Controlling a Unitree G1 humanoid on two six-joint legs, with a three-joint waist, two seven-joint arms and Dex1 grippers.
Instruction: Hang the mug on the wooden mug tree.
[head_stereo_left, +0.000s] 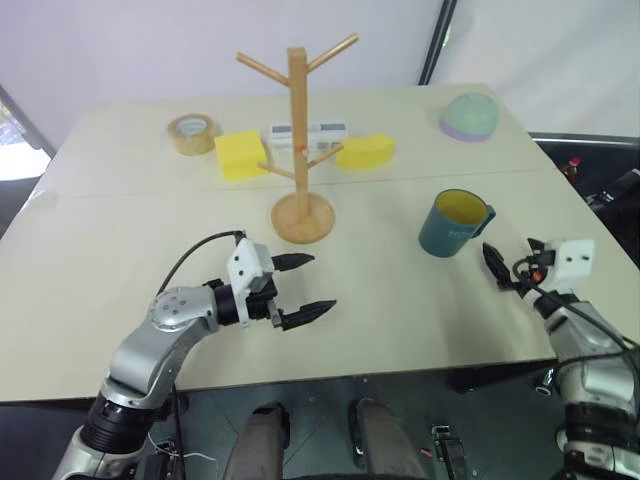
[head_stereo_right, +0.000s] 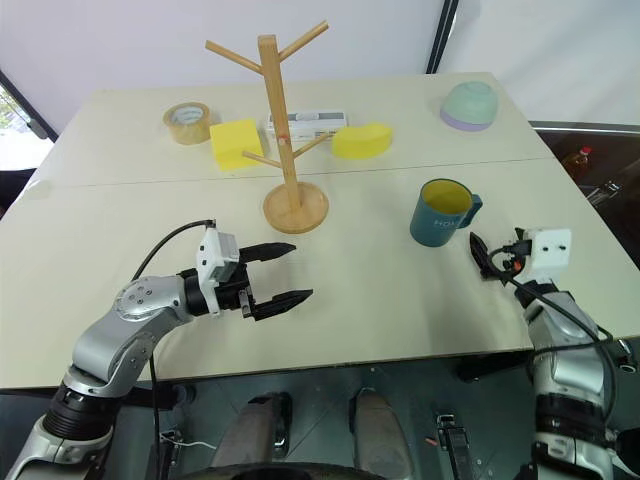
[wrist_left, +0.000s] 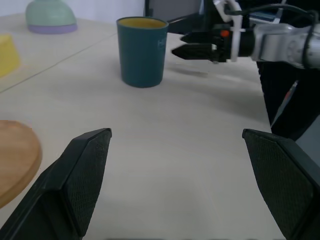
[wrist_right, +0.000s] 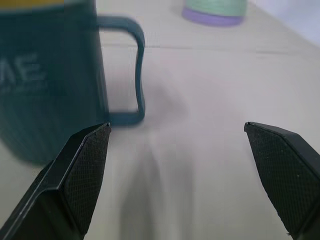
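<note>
The mug (head_stereo_left: 455, 223) stood upright on the counter (head_stereo_left: 380, 300), right of the wooden mug tree (head_stereo_left: 299, 150) and well apart from it, handle toward the right claw (head_stereo_right: 487, 256). That claw was spread wide and empty just beside the handle; the left claw (head_stereo_left: 303, 288), also spread and empty, hovered near the tree's base. Judged risk: a misaligned closure could nudge the mug aside or tip it.

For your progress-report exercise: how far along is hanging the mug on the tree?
Done: nothing yet; the mug stands upright on the table, and the tree has bare pegs. In hand: the open right gripper faces the mug's handle, not gripping. The left gripper is open. Left: grasp, lift, hook.
</note>
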